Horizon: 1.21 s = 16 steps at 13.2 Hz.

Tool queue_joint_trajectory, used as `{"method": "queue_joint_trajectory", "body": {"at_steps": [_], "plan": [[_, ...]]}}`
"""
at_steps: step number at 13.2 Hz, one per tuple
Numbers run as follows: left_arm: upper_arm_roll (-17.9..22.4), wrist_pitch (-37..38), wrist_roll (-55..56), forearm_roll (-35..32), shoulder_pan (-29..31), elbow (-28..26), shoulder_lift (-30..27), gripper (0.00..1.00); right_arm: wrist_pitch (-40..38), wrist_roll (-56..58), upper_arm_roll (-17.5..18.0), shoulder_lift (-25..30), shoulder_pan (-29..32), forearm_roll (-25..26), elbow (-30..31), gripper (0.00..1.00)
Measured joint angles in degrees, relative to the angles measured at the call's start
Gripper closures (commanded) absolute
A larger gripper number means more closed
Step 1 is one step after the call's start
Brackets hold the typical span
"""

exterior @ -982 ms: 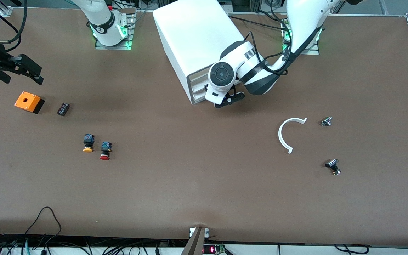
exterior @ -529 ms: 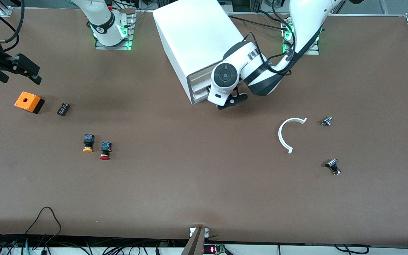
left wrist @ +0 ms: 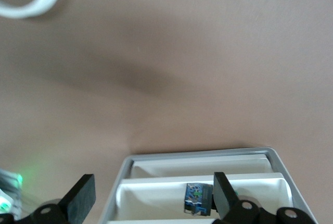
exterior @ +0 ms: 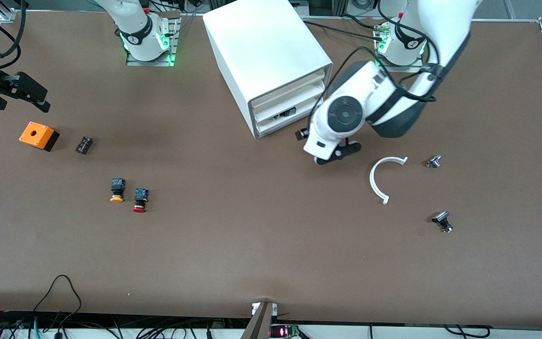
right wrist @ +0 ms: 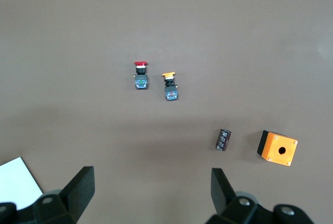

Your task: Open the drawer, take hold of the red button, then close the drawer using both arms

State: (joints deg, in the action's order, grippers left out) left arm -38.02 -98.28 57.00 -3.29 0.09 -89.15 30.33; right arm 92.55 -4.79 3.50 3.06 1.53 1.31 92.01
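Brown desk (exterior: 261, 245) carries the white cabinet (exterior: 261, 56); its drawers are shut, a small blue part in the front of one. Left claw (exterior: 332, 153) hangs spread before it. Right claw (exterior: 14, 92) waits spread above the orange box (exterior: 39, 135). Red button (exterior: 139, 200) lies beside the yellow button (exterior: 117, 190).

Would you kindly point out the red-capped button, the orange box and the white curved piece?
red-capped button (exterior: 139, 209), front view, on its red cap.
orange box (exterior: 36, 133), front view, on its top face.
white curved piece (exterior: 373, 181), front view, mid-arc.
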Motion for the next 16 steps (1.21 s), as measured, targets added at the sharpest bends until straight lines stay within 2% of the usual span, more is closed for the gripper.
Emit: {"method": "queue_joint_trajectory", "body": {"at_steps": [4,7,10,13,14,16], "plan": [[0.5,5.9,-13.9,-3.1,6.0,6.5,-0.1,0.00,0.0,0.0,0.1,0.0,0.0,0.0,0.0,0.01],[0.5,11.6,-21.8,-5.4,6.6,13.3,-0.4,0.00,0.0,0.0,0.2,-0.1,0.0,0.0,0.0,0.01],[2.4,14.3,-29.9,-5.5,7.1,16.0,-1.8,0.00,0.0,0.0,0.2,-0.2,0.0,0.0,0.0,0.01],[10.1,14.7,-43.0,-4.1,6.5,15.8,-5.9,0.00,0.0,0.1,0.3,-0.2,0.0,0.0,0.0,0.01],[14.3,14.9,-47.0,-1.1,5.5,15.4,-7.8,0.00,0.0,0.3,0.3,-0.2,0.0,0.0,0.0,0.01],[25.3,13.1,-52.4,5.6,1.8,12.7,-12.6,0.00,0.1,1.6,0.2,-0.2,0.0,0.0,0.0,0.01]]}}
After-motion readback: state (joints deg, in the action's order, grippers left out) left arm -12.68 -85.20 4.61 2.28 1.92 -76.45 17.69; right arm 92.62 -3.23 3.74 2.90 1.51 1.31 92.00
